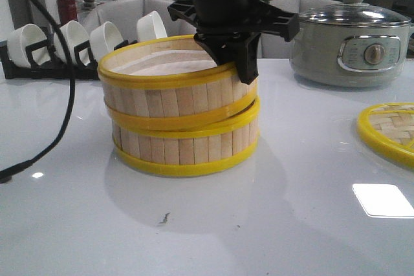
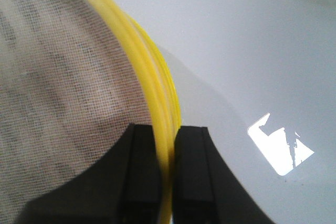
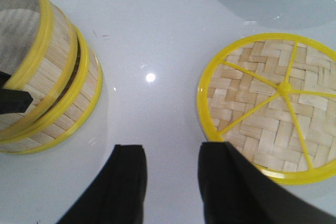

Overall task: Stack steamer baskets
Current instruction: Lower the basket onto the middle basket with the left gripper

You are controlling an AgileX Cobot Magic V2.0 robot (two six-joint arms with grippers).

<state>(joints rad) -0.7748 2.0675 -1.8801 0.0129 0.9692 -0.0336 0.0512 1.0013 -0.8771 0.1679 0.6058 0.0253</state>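
Two bamboo steamer baskets stand mid-table, one on the other. The upper basket [image 1: 168, 103] sits slightly askew on the lower basket [image 1: 174, 150]. My left gripper [image 1: 244, 72] comes down from above and is shut on the upper basket's yellow rim at its right side. In the left wrist view the rim [image 2: 157, 87] runs between the closed jaws of the left gripper [image 2: 167, 153], with the whitish liner [image 2: 58, 77] beside it. My right gripper [image 3: 170, 179] is open and empty above bare table, between the stacked baskets [image 3: 50, 77] and the lid.
The flat woven lid [image 1: 391, 130] lies at the right, also in the right wrist view [image 3: 273, 108]. A grey electric pot [image 1: 352, 46] stands back right. A rack of white bowls [image 1: 77, 43] stands back left. A black cable [image 1: 61, 101] hangs at the left.
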